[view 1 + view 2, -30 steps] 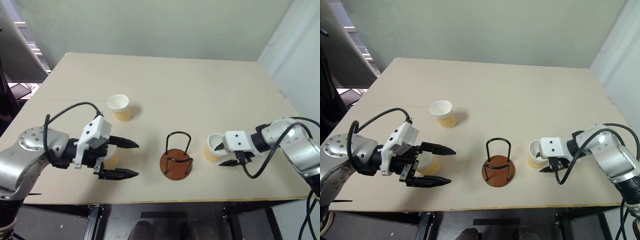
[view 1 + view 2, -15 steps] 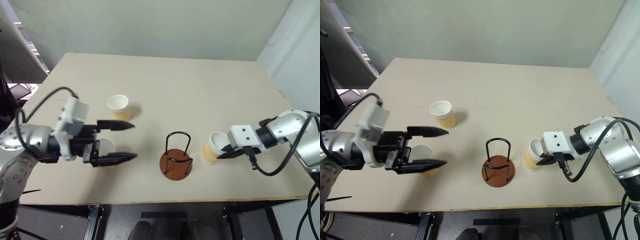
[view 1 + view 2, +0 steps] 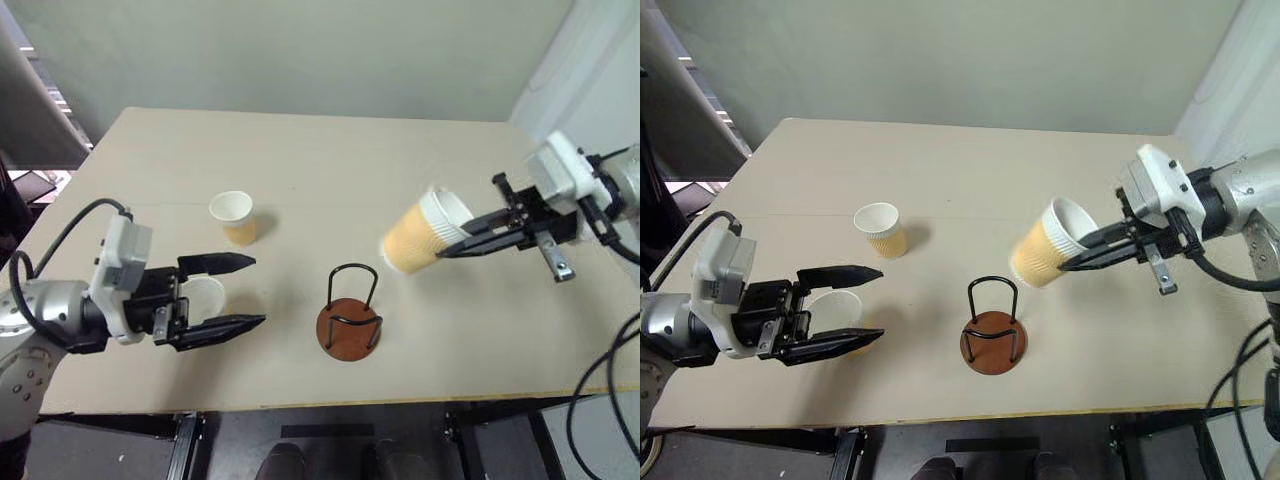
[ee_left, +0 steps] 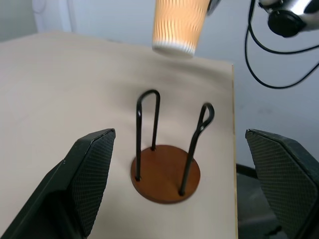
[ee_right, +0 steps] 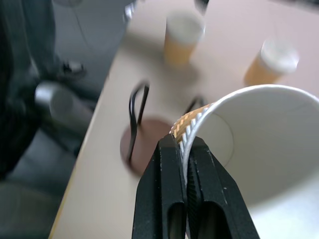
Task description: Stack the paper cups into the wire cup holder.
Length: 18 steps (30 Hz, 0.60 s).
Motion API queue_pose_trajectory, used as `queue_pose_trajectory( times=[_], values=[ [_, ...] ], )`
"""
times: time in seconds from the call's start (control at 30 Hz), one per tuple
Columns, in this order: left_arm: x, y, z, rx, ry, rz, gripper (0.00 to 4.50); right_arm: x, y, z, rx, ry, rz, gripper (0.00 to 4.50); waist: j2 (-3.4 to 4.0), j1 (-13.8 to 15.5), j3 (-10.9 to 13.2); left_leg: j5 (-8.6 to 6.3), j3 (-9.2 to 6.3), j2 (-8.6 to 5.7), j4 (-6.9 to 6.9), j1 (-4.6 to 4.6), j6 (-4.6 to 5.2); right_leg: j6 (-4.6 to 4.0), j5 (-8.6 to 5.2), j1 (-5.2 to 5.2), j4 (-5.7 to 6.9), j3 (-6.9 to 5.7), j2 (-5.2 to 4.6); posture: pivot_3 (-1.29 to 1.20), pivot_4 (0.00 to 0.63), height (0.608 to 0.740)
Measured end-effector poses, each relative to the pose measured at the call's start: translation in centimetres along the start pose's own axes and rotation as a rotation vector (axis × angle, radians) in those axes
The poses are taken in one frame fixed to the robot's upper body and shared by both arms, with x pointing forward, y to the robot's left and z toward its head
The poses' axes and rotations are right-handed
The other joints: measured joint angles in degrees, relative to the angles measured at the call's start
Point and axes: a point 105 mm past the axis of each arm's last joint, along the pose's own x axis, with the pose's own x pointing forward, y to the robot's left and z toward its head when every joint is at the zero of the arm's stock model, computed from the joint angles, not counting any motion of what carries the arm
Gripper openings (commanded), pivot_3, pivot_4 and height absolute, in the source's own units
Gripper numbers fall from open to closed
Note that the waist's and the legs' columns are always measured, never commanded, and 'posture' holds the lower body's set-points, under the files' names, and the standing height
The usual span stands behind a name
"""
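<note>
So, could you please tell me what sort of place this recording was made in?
Probably a lab or test room rather than a home: a plain beige table against a bare pale wall, holding just paper cups and a wire cup holder, with loose cables trailing alongside.

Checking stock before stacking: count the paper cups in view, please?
3. One cup is in the air, its rim pinched by the right gripper. One stands upright farther back on the table. One sits on the table below the open left gripper.
</note>
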Motion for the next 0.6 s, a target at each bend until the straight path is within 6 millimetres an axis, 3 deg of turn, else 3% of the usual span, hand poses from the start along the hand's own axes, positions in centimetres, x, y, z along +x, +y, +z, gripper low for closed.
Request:
queue_pose_trajectory(
  times=[0.17,0.3,0.57,0.6],
  values=[
    [-0.2,-0.1,-0.3,-0.001,0.006,0.011,4.5,2.6,0.3,0.4,-0.006,-0.047,0.067,0.02,0.0,0.0,0.0,-0.01,0.0,0.09,0.01,-0.01,0.01,-0.01,0.0,-0.03,0.04,-0.01,0.06,0.0,0.15,0.74],
    [-0.6,-0.1,-0.8,-0.015,0.005,0.036,4.5,5.2,1.0,-2.1,0.046,0.005,0.118,0.02,0.01,0.0,0.0,-0.05,0.0,0.07,0.03,-0.05,0.03,0.0,0.0,-0.04,0.04,-0.01,0.02,0.0,0.15,0.74],
    [-0.5,-0.3,-0.7,-0.004,0.002,0.051,4.5,6.1,0.6,-3.8,0.014,0.1,0.087,0.02,0.0,-0.1,0.0,-0.11,0.0,0.12,0.05,-0.02,0.06,0.0,0.0,-0.04,0.06,0.0,-0.01,0.0,0.15,0.74],
    [-0.5,-0.3,-0.7,-0.003,0.002,0.052,4.5,6.2,0.5,-4.0,0.014,0.103,0.088,0.2,0.0,-0.1,0.0,-0.11,0.0,0.14,0.05,-0.03,0.06,-0.01,0.0,-0.05,0.06,0.0,-0.01,0.0,0.15,0.74]
  ],
)
